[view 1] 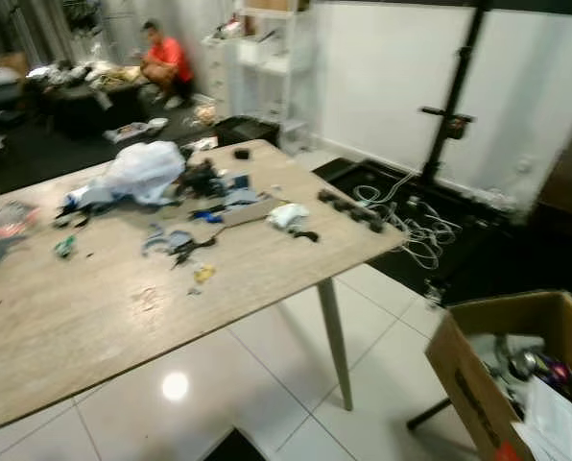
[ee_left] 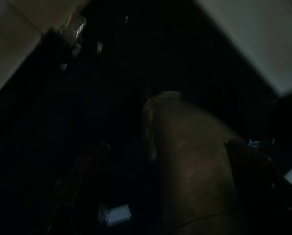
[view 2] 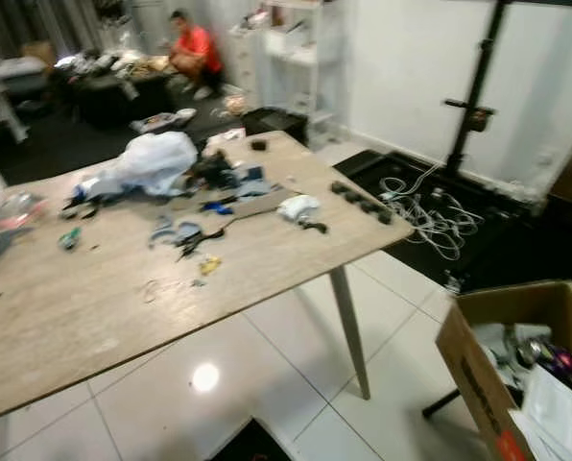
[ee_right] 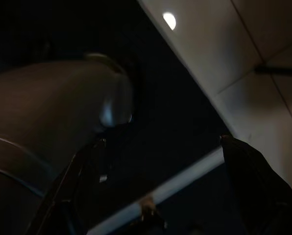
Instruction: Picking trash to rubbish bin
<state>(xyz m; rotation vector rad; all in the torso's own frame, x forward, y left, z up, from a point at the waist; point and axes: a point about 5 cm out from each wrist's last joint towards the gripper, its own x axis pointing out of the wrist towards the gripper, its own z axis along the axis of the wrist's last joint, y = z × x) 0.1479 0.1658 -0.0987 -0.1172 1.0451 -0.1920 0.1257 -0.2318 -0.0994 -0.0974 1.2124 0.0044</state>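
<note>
A light wooden table (view 1: 94, 317) carries scattered trash: a white plastic bag (view 1: 144, 169), a crumpled white wad (view 1: 286, 215), blue-grey scraps (view 1: 166, 240), a yellow scrap (view 1: 202, 274) and a small green bit (view 1: 65, 247). At the lower right on a black-legged support stands an open cardboard box (view 1: 473, 384) with paper and junk inside. Both arms hang low in the shade. In the dark left wrist view my left gripper (ee_left: 165, 147) is open, with a rounded silver-brown body part beyond its fingers. My right gripper (ee_right: 160, 142) is open too, above tiled floor.
A person in a red shirt (view 1: 166, 60) crouches at the far back by cluttered furniture. White shelves (view 1: 267, 58) and a dark bin (view 1: 243, 130) stand behind the table. A black stand (view 1: 449, 106) and loose white cables (view 1: 411, 226) lie to the right. White tiles (view 1: 276, 384) run under the table.
</note>
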